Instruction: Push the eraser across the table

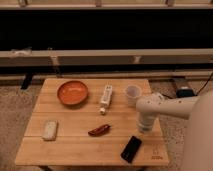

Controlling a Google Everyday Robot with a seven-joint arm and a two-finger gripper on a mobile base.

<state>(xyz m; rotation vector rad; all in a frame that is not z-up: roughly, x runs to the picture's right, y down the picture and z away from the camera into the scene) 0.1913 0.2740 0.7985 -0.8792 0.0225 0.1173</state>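
The eraser (131, 149) is a flat black slab lying near the front right corner of the light-wood table (75, 145). My gripper (144, 129) hangs at the end of the white arm (170, 106) coming in from the right. It is just above and behind the eraser's far end, slightly to its right, close to the table top. I cannot tell whether it touches the eraser.
An orange bowl (72, 92) sits at the back left, a long white stick (105, 98) at the back middle, a white cup (132, 93) at the back right. A red pepper (99, 130) lies mid-table, a whitish-grey block (49, 129) at the left. A dark mark (156, 155) is at the front right corner.
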